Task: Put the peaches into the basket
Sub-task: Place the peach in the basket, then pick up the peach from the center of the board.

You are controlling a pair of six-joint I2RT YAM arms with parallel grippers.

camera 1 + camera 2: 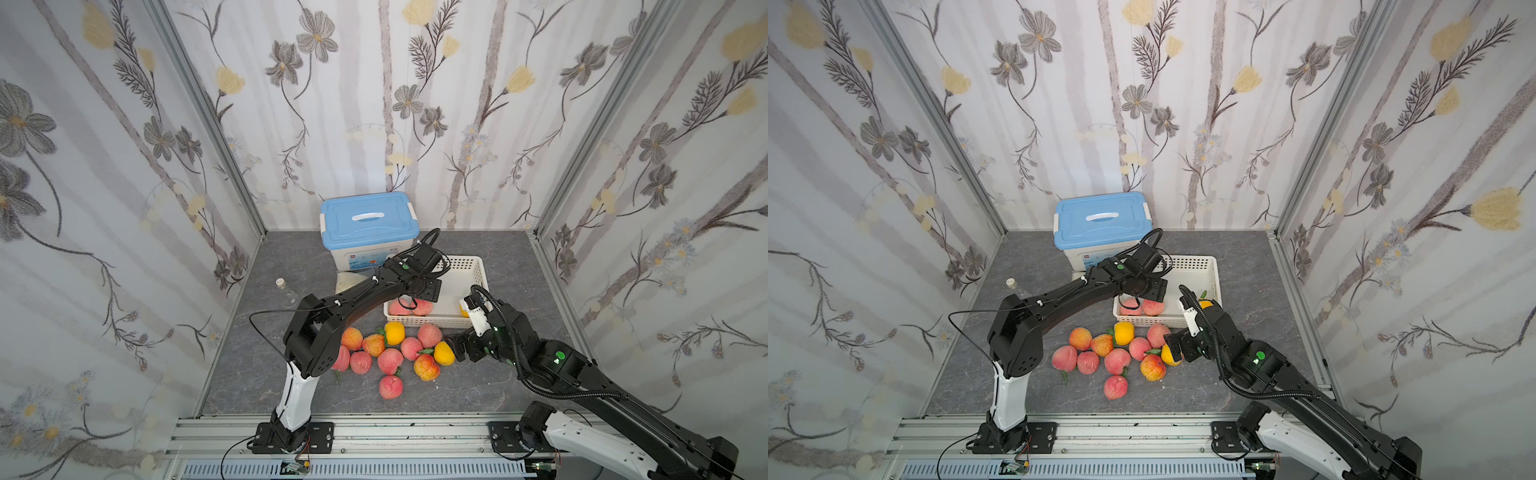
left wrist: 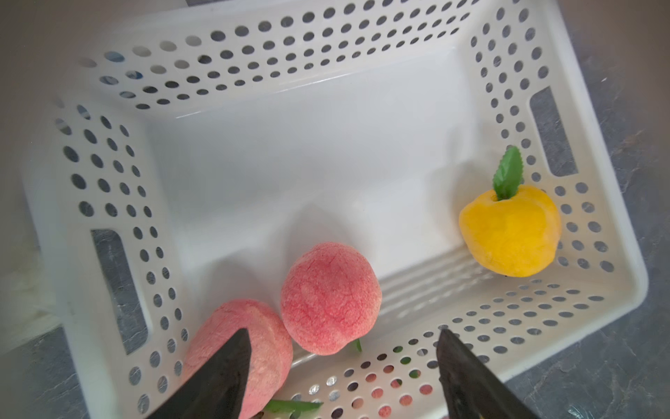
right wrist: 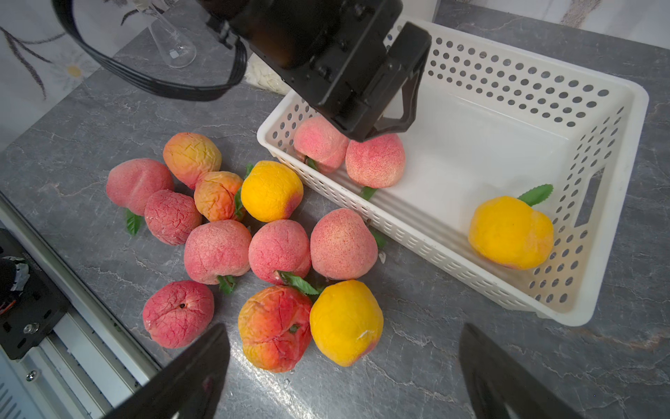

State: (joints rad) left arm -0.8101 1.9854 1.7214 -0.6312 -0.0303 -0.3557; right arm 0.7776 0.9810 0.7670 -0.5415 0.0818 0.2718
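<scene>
- The left gripper [image 2: 344, 337] is hanging over the basket [image 2: 232, 54], its jaws spread wide and gripping nothing.
- Two pink peaches [image 2: 330, 297] are lying touching each other just beneath it in one corner, and a yellow peach [image 2: 509, 232] is sitting at the opposite end.
- The right gripper [image 3: 344, 326], equally wide and empty, is hovering over the loose peaches [image 3: 279, 250] crowding the grey table [image 3: 471, 362] beside the basket.

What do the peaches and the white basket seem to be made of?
Peaches: likely soft foam, matte and grainy; several skins are wrinkled and cracked; leaves look plastic. Basket: rigid moulded plastic, smooth and slightly glossy, with round holes in its walls.
</scene>
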